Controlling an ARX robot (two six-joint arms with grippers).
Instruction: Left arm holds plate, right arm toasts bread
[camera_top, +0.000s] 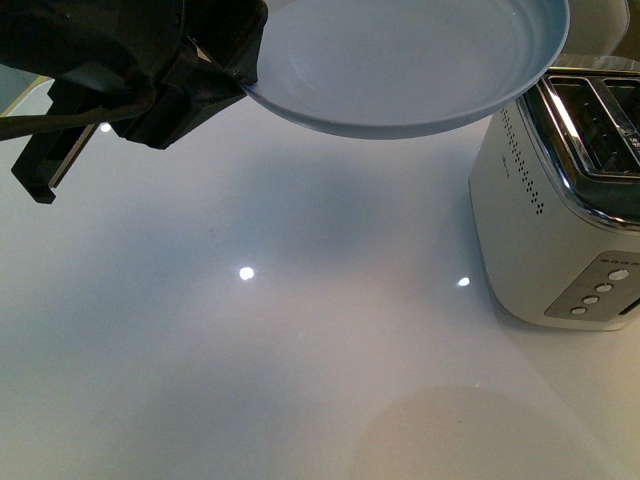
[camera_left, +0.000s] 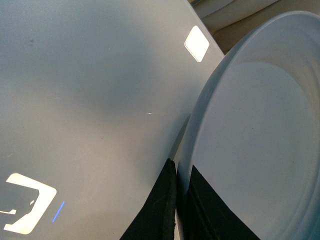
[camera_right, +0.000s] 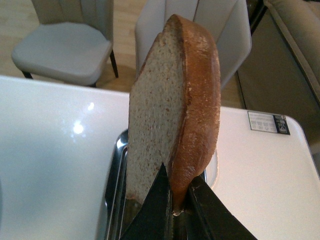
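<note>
My left gripper (camera_top: 240, 75) is shut on the rim of the pale blue-white plate (camera_top: 400, 60) and holds it in the air at the top of the front view, over the white table. In the left wrist view my gripper (camera_left: 180, 172) clamps the plate's rim (camera_left: 200, 115) edge-on, and the plate is bare. My right gripper (camera_right: 177, 192) is shut on the edge of the bread (camera_right: 172, 110), a brown-crusted slice held upright over the toaster's chrome top (camera_right: 116, 175). The right arm does not show in the front view.
A white toaster (camera_top: 560, 190) with chrome slots and a row of buttons stands at the right of the glossy white table (camera_top: 250, 350). Beyond the table's far edge are grey chairs (camera_right: 65, 45) and a sofa.
</note>
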